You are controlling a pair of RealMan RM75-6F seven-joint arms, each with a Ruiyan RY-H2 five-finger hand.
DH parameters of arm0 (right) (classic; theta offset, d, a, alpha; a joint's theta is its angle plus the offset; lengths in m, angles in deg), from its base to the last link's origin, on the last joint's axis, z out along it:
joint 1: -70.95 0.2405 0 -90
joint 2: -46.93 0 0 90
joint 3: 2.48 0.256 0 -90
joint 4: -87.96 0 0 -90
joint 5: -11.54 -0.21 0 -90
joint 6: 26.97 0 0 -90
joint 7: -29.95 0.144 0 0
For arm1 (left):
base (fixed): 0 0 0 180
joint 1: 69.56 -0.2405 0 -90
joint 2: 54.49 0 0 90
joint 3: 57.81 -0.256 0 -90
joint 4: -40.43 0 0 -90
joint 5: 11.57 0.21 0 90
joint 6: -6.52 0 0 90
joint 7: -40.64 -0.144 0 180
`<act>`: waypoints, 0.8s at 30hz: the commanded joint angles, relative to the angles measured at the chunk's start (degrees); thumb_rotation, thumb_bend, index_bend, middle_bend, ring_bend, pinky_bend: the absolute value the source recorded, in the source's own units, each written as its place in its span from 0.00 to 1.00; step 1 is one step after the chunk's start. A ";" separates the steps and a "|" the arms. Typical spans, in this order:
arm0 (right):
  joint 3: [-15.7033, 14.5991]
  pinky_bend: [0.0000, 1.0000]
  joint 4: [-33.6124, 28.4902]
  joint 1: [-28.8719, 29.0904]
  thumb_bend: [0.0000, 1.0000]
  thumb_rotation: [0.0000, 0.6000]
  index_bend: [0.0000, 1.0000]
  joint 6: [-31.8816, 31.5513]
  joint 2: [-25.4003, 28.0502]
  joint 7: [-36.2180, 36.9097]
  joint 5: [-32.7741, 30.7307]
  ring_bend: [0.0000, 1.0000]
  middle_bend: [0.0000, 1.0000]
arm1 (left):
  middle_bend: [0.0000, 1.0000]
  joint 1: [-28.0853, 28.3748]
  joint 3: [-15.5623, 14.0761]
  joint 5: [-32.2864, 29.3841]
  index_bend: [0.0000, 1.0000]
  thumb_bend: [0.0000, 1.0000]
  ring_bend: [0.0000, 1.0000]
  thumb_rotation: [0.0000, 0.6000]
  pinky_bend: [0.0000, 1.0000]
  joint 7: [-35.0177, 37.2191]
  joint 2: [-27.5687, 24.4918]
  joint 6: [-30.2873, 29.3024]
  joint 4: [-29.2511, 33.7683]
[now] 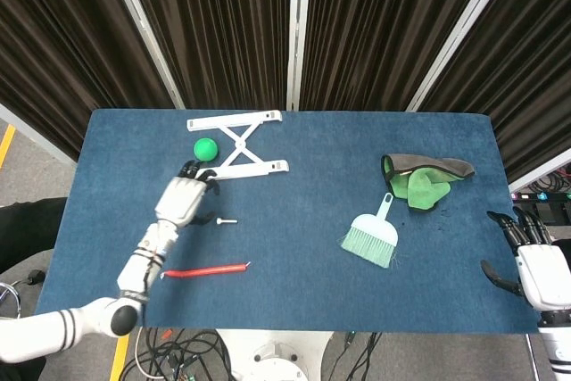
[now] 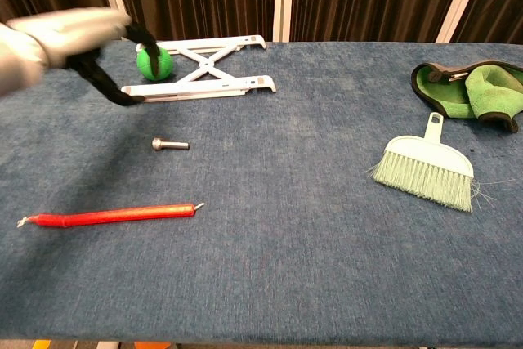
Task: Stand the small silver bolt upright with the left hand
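Note:
The small silver bolt [image 1: 227, 219] [image 2: 169, 145] lies on its side on the blue table, left of centre, head pointing left. My left hand [image 1: 185, 197] [image 2: 73, 41] hovers above the table just left of and behind the bolt, fingers spread and empty, not touching it; it looks motion-blurred in the chest view. My right hand [image 1: 532, 261] hangs off the table's right edge, fingers apart, holding nothing.
A red cable [image 1: 204, 269] [image 2: 110, 216] lies in front of the bolt. A green ball [image 1: 206, 148] and a white folding stand [image 1: 236, 159] sit behind it. A mint hand brush [image 1: 372, 235] and a green cloth [image 1: 422, 180] lie on the right.

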 commanded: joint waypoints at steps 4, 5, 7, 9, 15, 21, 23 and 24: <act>0.03 0.04 0.08 -0.04 0.20 1.00 0.12 0.29 0.06 0.25 -0.55 0.02 0.18 | 0.19 3.59 -1.53 -5.39 0.45 0.29 0.03 1.00 0.00 -4.10 6.19 0.58 -6.29; 0.03 0.04 0.10 -0.08 0.20 1.00 0.12 0.28 0.07 0.27 -0.63 0.02 0.18 | 0.19 3.77 -1.77 -6.00 0.45 0.29 0.03 1.00 0.00 -4.40 6.72 0.61 -6.86; 0.01 0.04 0.12 -0.16 0.20 1.00 0.12 0.27 0.10 0.34 -0.74 0.02 0.18 | 0.19 4.11 -2.41 -7.39 0.45 0.29 0.03 1.00 0.00 -5.20 7.71 0.74 -7.76; -0.02 0.04 0.15 -0.19 0.20 1.00 0.12 0.32 0.12 0.37 -0.83 0.02 0.18 | 0.18 4.18 -2.66 -8.54 0.45 0.29 0.03 1.00 0.00 -5.10 8.47 0.72 -7.82; -0.10 0.04 0.18 -0.04 0.20 1.00 0.12 0.63 0.18 0.49 -0.71 0.02 0.18 | 0.18 5.05 -3.61 -10.67 0.45 0.29 0.03 1.00 0.00 -7.06 9.86 0.10 -8.58; -0.14 0.04 0.16 -0.21 0.20 1.00 0.12 0.42 0.34 0.65 -0.73 0.02 0.18 | 0.18 5.73 -4.00 -12.73 0.46 0.31 0.03 1.00 0.00 -6.69 9.66 1.76 -8.49; -0.17 0.04 0.16 -0.25 0.20 1.00 0.12 0.46 0.33 0.68 -0.80 0.02 0.18 | 0.18 5.87 -4.24 -12.74 0.47 0.31 0.03 1.00 0.00 -6.56 9.59 1.85 -8.27; -0.17 0.04 0.18 -0.24 0.20 1.00 0.12 0.49 0.30 0.72 -0.82 0.02 0.18 | 0.18 5.97 -4.47 -12.70 0.47 0.31 0.03 1.00 0.00 -6.61 9.65 1.80 -8.20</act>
